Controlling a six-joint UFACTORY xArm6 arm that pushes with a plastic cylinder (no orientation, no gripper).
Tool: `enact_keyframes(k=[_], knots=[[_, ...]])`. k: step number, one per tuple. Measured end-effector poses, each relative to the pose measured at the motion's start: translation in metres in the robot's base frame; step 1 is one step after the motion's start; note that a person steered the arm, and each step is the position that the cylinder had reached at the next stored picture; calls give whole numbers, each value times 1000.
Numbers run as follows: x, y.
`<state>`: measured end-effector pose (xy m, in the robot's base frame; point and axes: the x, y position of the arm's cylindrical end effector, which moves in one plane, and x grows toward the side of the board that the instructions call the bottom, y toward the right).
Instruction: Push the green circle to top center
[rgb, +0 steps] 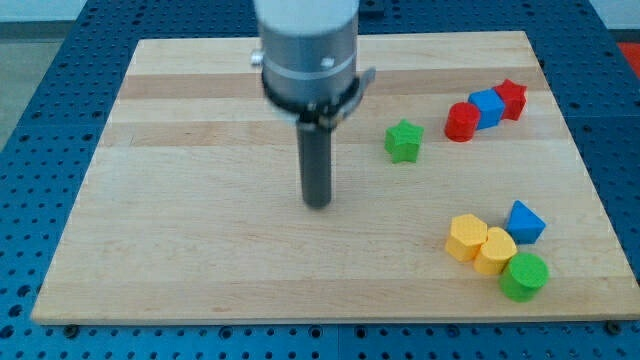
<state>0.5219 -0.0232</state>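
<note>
The green circle lies near the board's bottom right corner, touching a yellow block at its upper left. My tip rests on the wooden board near the middle, far to the left of the green circle and a little above it. A green star-shaped block sits to the upper right of my tip.
A second yellow block and a blue triangle crowd above the green circle. At the upper right a red cylinder, a blue block and a red star-like block stand in a row.
</note>
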Motion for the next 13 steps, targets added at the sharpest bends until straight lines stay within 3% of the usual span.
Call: enact_keyframes(k=[1,2,4,6,9,10,11,12,13], knots=[[76,22],[97,53],[96,258],[93,262],[-28,212],[-29,203],[19,203],[68,230],[66,274]])
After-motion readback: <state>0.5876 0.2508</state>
